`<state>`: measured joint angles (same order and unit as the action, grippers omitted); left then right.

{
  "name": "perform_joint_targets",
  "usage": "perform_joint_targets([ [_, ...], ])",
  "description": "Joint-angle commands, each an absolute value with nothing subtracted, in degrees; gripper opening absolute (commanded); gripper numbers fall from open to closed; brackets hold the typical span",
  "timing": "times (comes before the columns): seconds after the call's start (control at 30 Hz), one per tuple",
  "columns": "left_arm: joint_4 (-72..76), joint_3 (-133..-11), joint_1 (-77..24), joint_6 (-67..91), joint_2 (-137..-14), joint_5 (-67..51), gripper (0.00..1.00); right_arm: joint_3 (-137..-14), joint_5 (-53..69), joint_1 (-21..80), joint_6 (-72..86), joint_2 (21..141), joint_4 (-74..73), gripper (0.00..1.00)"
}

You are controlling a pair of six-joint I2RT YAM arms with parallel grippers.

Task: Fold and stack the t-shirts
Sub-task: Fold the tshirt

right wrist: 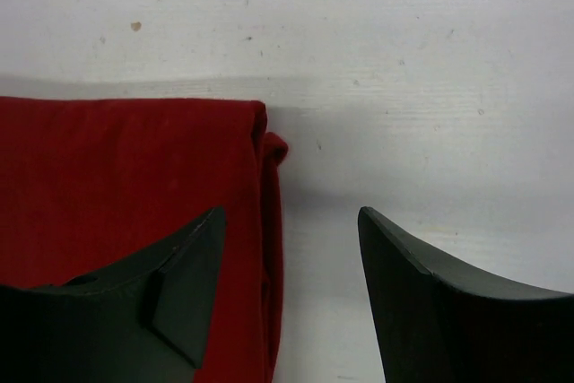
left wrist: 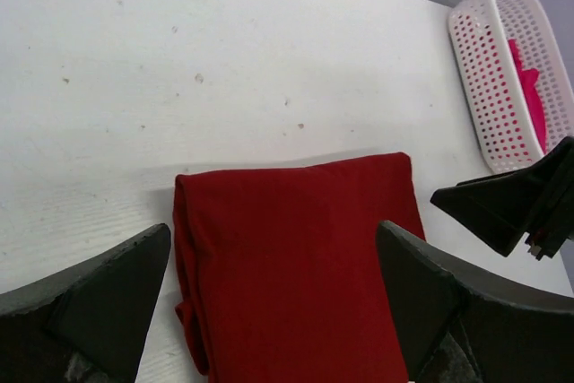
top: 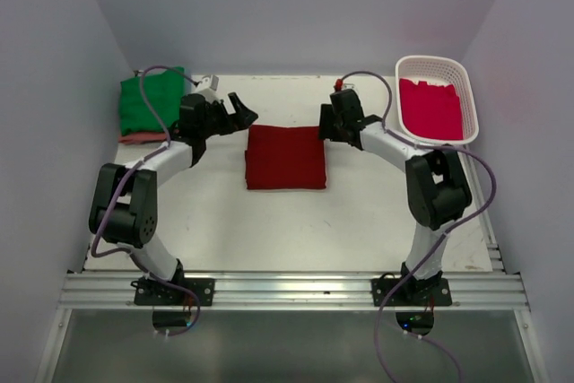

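Note:
A dark red t-shirt [top: 284,157] lies folded into a rectangle in the middle of the table. My left gripper [top: 242,112] hovers open and empty at its back left corner; in the left wrist view the jaws [left wrist: 273,230] stand wide over the shirt [left wrist: 296,257]. My right gripper [top: 326,123] hovers open and empty at its back right corner; in the right wrist view [right wrist: 291,213] it straddles the shirt's folded edge [right wrist: 126,168]. A folded green shirt [top: 151,100] lies on a salmon-pink one [top: 143,138] at the back left. A crimson-pink shirt [top: 430,108] lies in the basket.
The white lattice basket [top: 471,105] stands at the back right, also in the left wrist view [left wrist: 484,69]. White walls enclose the table on three sides. An aluminium rail [top: 296,289] runs along the near edge.

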<state>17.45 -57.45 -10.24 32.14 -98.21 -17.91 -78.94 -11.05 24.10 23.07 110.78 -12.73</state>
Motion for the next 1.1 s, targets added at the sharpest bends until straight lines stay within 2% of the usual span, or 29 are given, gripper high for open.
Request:
perform_joint_targets([
  [0.0, 20.31, -54.85, -10.37, 31.82, -94.40, -20.30, 1.00, -74.98, -12.13, 24.52, 21.97, 100.83, -7.99, 0.65],
  [0.2, 11.78, -51.42, -10.63, 29.36, -94.83, -21.79, 1.00, -69.88, -5.99, 24.52, 23.82, 96.77, -9.05, 0.65],
  [0.53, 9.93, -48.43, -10.72, 25.58, -101.33, -25.31, 1.00, -70.31, 4.65, 24.70, 24.87, 102.12, -7.21, 0.65],
  [0.63, 10.54, -50.09, -10.72, 26.01, -105.80, -28.63, 1.00, -73.82, 6.59, 24.70, 24.79, 105.99, -9.31, 0.62],
  [0.7, 11.51, -50.62, -10.90, 26.54, -107.83, -29.79, 1.00, -74.53, 6.59, 24.70, 25.31, 108.01, -8.36, 0.56],
  [0.77, 12.30, -50.89, -11.42, 26.98, -109.86, -30.23, 1.00, -75.67, 7.20, 24.78, 25.58, 109.33, -8.61, 0.44],
  [0.8, 12.48, -50.89, -11.60, 26.98, -110.39, -30.50, 1.00, -75.93, 7.56, 24.79, 25.58, 110.82, -9.05, 0.20],
  [0.87, 12.57, -51.06, -12.13, 27.25, -111.79, -30.76, 1.00, -75.85, 7.74, 24.79, 26.19, 111.97, -8.96, 0.00],
  [1.07, 12.83, -50.27, -12.74, 27.07, -114.17, -30.85, 1.00, -75.67, 4.23, 25.05, 26.19, 114.96, -11.68, 0.00],
])
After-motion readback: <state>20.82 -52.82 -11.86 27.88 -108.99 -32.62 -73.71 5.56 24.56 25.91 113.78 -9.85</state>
